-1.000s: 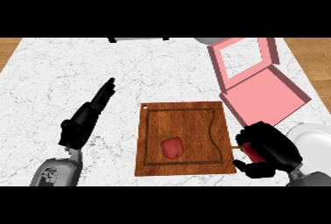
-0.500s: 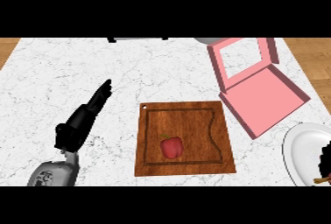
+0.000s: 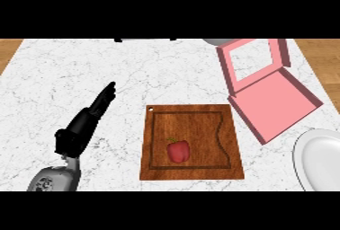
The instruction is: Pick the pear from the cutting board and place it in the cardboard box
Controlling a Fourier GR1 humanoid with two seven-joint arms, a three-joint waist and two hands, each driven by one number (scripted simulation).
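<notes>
A white marble-patterned counter top [image 3: 60, 76] fills most of the frame, with strips of light wooden floor [image 3: 319, 49] showing at the upper left and upper right corners. Slightly right of centre in the lower half lies a rectangular dark brown wooden cutting board [image 3: 192, 119] with a routed groove running round its face and a small hole at its upper left corner. The small red pear [image 3: 178, 151], with a short green stem at its top, rests on the lower left part of this board, inside the groove and well apart from every hand. At the upper right sits the open pink cardboard box [image 3: 279, 105], set at an angle: its shallow tray lies just beside the board's upper right corner, and its lid [image 3: 256, 58], which has a large square window cut out of it, is folded back toward the top edge of the frame. A round white plate [image 3: 317, 159] is cut off by the right edge in the lower right, near the tray's lower corner. The robot's black left hand [image 3: 83, 126] shows at the left of the frame on a grey forearm [image 3: 53, 179] rising from the lower edge; its fingers are held straight and together, pointing up and to the right above the marble, holding nothing, and it stands clear of the board. The right hand does not appear anywhere in the view.
</notes>
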